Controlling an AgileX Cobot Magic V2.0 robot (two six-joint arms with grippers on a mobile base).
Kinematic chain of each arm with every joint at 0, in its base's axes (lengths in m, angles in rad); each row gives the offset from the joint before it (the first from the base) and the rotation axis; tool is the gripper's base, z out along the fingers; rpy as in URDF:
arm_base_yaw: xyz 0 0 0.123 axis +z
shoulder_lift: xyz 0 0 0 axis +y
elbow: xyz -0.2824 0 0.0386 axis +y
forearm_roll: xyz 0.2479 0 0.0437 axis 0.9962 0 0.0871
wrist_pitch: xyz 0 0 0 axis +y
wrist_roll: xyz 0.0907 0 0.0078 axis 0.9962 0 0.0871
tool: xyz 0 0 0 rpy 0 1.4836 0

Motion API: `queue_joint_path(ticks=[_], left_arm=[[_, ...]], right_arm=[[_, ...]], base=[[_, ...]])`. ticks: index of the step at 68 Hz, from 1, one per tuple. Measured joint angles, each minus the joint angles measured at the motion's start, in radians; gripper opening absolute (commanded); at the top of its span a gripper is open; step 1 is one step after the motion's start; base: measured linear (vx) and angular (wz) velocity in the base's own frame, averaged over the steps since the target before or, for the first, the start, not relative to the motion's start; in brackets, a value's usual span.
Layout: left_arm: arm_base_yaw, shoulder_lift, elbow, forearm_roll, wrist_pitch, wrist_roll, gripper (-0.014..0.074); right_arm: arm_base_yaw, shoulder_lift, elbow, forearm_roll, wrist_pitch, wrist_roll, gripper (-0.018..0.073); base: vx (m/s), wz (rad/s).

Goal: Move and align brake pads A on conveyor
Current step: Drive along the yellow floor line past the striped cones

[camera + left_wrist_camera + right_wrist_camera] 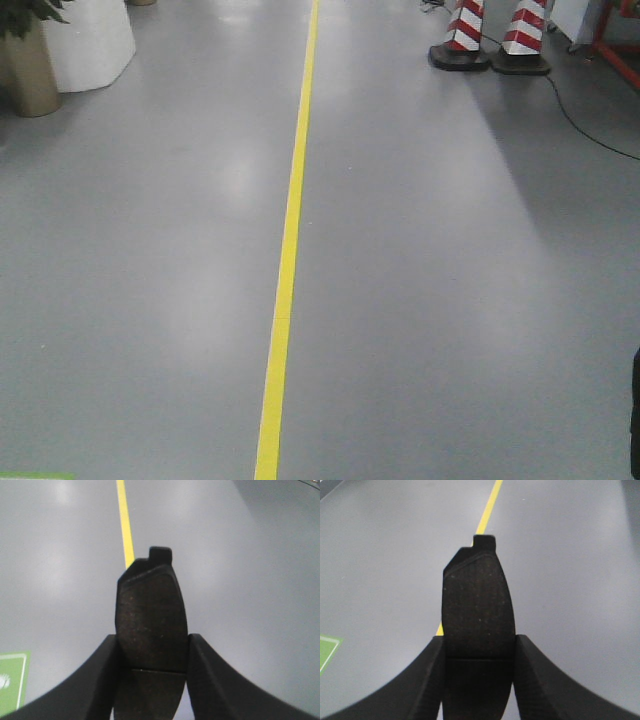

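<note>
no words, numbers or brand marks can be read anywhere. the only sign-like marks are on the floor (450, 300): a yellow line (288, 260) and a green patch (11, 680) with a white border, whose white symbol is cut off and too blurred to make out. two cones (462, 30) carry red-and-white warning stripes. the brake pads A (150, 615) show bare speckled faces with no legible stamp.
</note>
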Motion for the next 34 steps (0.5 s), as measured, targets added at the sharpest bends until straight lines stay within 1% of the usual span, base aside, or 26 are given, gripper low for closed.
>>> queue_joint_path(ticks=[17,34], left_arm=[[0.0,0.0,0.0,0.0,0.0,0.0,-0.0006],[0.0,0.0,0.0,-0.001,0.0,0.0,-0.0006]], right_arm=[[0.0,0.0,0.0,-0.001,0.0,0.0,-0.0004],[0.0,0.0,0.001,-0.002,0.001,0.0,-0.0004]], base=[[0.59,-0.28],[0.61,-0.04]])
